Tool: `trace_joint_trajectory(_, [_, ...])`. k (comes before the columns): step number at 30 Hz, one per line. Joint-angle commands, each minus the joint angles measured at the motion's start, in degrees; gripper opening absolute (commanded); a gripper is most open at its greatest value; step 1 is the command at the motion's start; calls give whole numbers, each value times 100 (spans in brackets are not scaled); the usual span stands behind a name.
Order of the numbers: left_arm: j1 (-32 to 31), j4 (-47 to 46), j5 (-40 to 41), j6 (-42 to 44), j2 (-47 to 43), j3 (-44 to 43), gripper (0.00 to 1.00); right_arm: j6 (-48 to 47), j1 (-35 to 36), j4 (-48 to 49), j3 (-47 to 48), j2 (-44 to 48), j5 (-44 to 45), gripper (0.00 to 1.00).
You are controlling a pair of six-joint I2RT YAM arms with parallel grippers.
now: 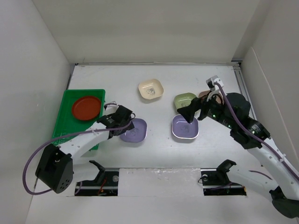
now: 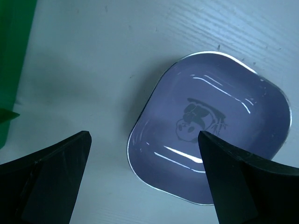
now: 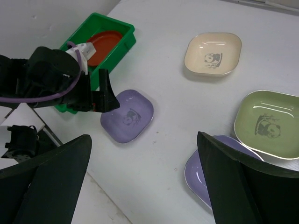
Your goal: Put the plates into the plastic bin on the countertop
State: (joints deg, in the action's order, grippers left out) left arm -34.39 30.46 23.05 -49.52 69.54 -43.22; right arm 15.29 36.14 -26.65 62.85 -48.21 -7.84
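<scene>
Plate next up: lavender rounded-square dish (image 2: 210, 135) sits just right of the bright green plastic bin (image 1: 64, 114); I see my left gripper (image 2: 144, 140) spread wide, empty, hovering above its bin-side rim.

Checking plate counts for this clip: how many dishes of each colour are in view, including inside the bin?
Lavender rounded-square plates: 2
Cream rounded-square plate: 1
Light green rounded-square plate: 1
Red-brown round plate, in the bright green plastic bin: 1
Brownish plate edge, mostly hidden behind the right arm: 1
Total: 6
</scene>
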Motion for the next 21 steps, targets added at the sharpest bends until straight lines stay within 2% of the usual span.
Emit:
trace_joint_trajectory(1, [3,-276,-90,-331,-265,305,100,-61,42,-68,61,31,63,100])
trace_joint_trajectory(5, [3,-566,-291,-392,15,569,97,-61,42,-68,61,31,-43,100])
trace_joint_trajectory(8, [3,-769,-292,-392,174,762,88,-61,42,-6,61,-22,-43,100])
trace_joint_trajectory(9, [3,-769,-292,-392,261,763,82,-61,42,-6,61,-22,-43,100])
trace_joint_trajectory(14, [3,-963,-406,-471,499,824,37,-61,42,-6,61,-22,-43,100])
trace_joint_trajectory(15, [3,-963,-406,-471,499,755,13,-61,42,-6,61,-22,-43,100])
trace_joint_trajectory(16, [3,-963,-406,-471,499,684,3,-61,42,-6,61,-22,-43,100])
trace_joint_trajectory(17, [3,-963,-406,-419,499,597,0,-61,42,-6,61,-22,-43,100])
trace_joint_trajectory(20, [3,-516,-56,-358,333,-44,0,-61,42,-6,61,-22,-43,100])
trace_joint_trajectory(21, [3,-384,67,-357,332,-542,0,-61,42,-6,61,-22,-43,100])
